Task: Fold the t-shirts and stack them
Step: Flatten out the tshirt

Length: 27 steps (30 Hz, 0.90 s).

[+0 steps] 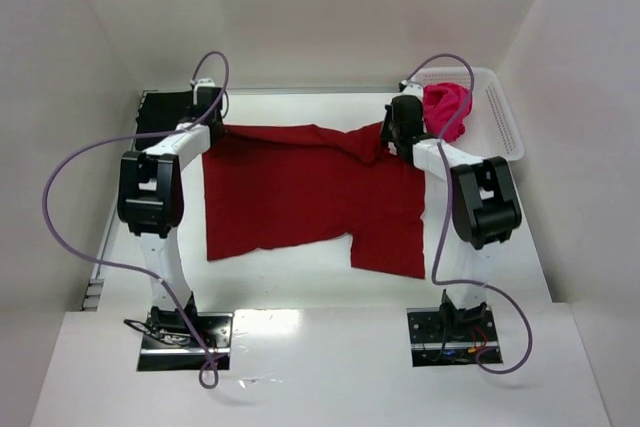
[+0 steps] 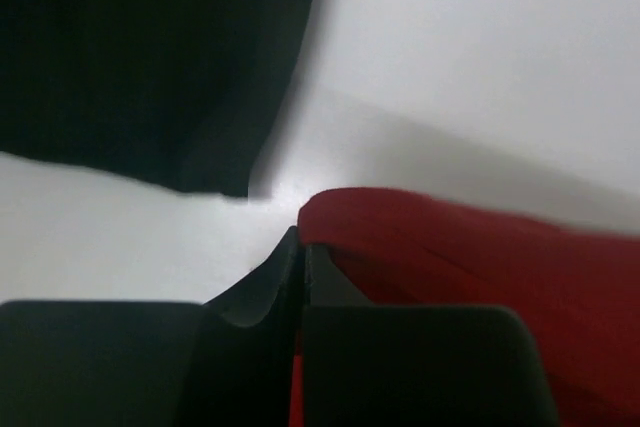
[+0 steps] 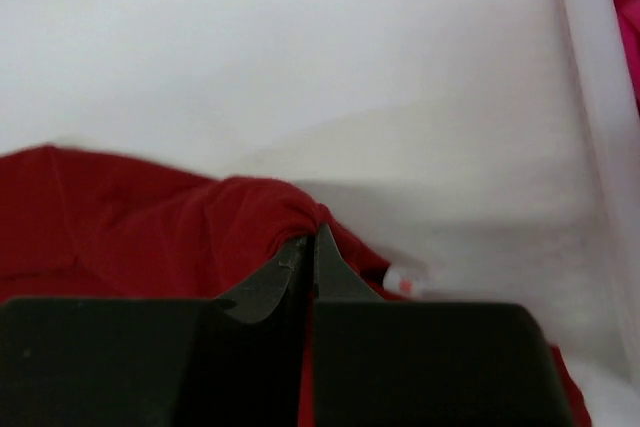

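Crimson t-shirt (image 1: 300, 187): spread mostly flat on the white table (image 1: 300, 292), midway between the two arms. Its far edge is drawn up into small peaks at the two far corners, and its near right part reaches nearer to the arm bases than its near left part.

Left gripper (image 1: 216, 127): at the far left corner of the crimson t-shirt. In the left wrist view the left gripper (image 2: 302, 245) has its fingers pressed together, with a strip of red cloth showing between them, and the crimson t-shirt (image 2: 480, 257) rises in a rounded fold just right of the tips.

Right gripper (image 1: 392, 135): at the far right corner of the same shirt. In the right wrist view the right gripper (image 3: 313, 239) is likewise pinched closed on the crimson t-shirt (image 3: 150, 217), which bunches into a hump at the fingertips.

Black t-shirt (image 1: 160, 112): lying at the far left of the table, just left of the left gripper and apart from the crimson cloth; it fills the upper left of the left wrist view (image 2: 150, 57).

Pink t-shirt (image 1: 447, 107): crumpled inside the white basket (image 1: 505, 127) at the far right corner, just right of the right gripper. The basket wall (image 3: 590, 97) and a sliver of pink cloth (image 3: 625, 7) appear at the right edge of the right wrist view.
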Motion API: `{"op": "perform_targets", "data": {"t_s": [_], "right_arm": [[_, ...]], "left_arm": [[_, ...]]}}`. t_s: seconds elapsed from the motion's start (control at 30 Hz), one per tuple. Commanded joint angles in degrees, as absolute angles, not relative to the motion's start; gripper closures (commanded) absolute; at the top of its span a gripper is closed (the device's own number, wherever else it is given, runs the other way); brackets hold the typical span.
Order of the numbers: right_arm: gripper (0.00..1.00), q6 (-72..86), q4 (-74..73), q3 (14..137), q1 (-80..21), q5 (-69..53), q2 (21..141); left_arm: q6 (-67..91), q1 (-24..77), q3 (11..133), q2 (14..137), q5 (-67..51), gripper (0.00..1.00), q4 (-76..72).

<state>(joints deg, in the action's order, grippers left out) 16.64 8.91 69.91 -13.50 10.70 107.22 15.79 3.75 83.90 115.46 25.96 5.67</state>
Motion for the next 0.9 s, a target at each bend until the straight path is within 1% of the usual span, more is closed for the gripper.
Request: {"op": "perform_targets", "data": {"t_s": [0.0, 0.03, 0.13, 0.27, 0.3, 0.33, 0.4, 0.43, 0.47, 0.5, 0.53, 0.57, 0.6, 0.67, 0.7, 0.73, 0.77, 0.8, 0.83, 0.87], "right_arm": [[0.99, 15.6, 16.8, 77.8, -12.7, 13.1, 111.7], [0.99, 15.6, 16.8, 79.0, -12.7, 14.6, 112.7], [0.99, 15.6, 18.4, 83.3, -12.1, 17.4, 115.7], [0.99, 13.9, 17.6, 91.5, -11.6, 17.4, 120.8], [0.99, 13.9, 17.6, 93.1, -11.6, 17.4, 123.0], [0.99, 13.9, 16.8, 95.0, -10.9, 17.4, 124.4], [0.99, 15.4, 12.4, 102.3, -10.2, 17.4, 127.8], [0.97, 16.1, 10.7, 106.7, -9.4, 17.4, 131.0], [0.95, 17.2, 9.5, 108.0, -8.9, 17.4, 132.2], [0.82, 17.2, 8.9, 108.6, -8.9, 17.4, 132.9], [0.65, 18.1, 8.4, 108.6, -8.9, 17.4, 132.9], [0.44, 18.1, 8.3, 108.6, -8.9, 17.4, 132.9], [0.36, 18.1, 6.5, 108.6, -8.9, 16.8, 132.9], [0.29, 18.7, 4.5, 108.6, -8.9, 15.5, 131.4], [0.26, 18.7, 3.6, 108.6, -8.9, 14.5, 130.7], [0.21, 18.7, 1.3, 108.6, -8.9, 13.0, 129.9], [0.14, 18.7, 0.4, 107.6, -8.9, 12.1, 128.9], [0.11, 18.7, 0.4, 106.6, -8.9, 11.6, 126.4], [0.00, 18.1, 0.4, 104.0, -8.9, 10.0, 124.9], [0.00, 18.1, 0.4, 102.6, -8.9, 9.3, 123.2]], "left_arm": [[16.4, 1.3, 95.0, 119.9, 24.1, 1.00, 2.9], [16.4, 1.3, 99.9, 121.4, 23.4, 1.00, 3.8], [15.6, 0.8, 106.3, 126.8, 22.4, 1.00, 5.3], [15.6, 0.2, 116.5, 133.9, 22.4, 1.00, 7.7], [15.1, 0.2, 122.4, 135.4, 22.4, 1.00, 10.2], [15.1, 0.2, 125.5, 137.0, 21.5, 1.00, 11.6], [14.3, -0.4, 133.0, 142.7, 18.0, 1.00, 17.6], [14.3, -0.9, 137.6, 145.0, 18.0, 0.97, 20.2], [14.3, -0.9, 146.0, 149.1, 18.0, 0.94, 22.5], [15.2, -0.9, 149.0, 150.6, 17.4, 0.86, 25.4], [15.7, -0.9, 150.6, 151.5, 17.4, 0.67, 26.0], [15.7, -0.9, 150.6, 151.5, 17.4, 0.35, 26.0], [16.4, -0.9, 150.1, 151.5, 16.4, 0.25, 27.1], [16.4, -0.9, 150.1, 150.3, 15.8, 0.13, 28.5], [16.4, -0.9, 150.1, 150.3, 15.8, 0.08, 30.1], [17.0, -0.9, 150.1, 148.8, 15.8, 0.00, 31.1], [17.0, -0.9, 150.1, 148.2, 16.4, 0.00, 32.2], [17.0, -0.9, 150.1, 147.4, 16.4, 0.00, 34.2], [17.0, -0.9, 148.4, 145.4, 17.0, 0.00, 34.8], [17.0, -0.9, 147.3, 144.2, 17.0, 0.00, 35.3]]}}
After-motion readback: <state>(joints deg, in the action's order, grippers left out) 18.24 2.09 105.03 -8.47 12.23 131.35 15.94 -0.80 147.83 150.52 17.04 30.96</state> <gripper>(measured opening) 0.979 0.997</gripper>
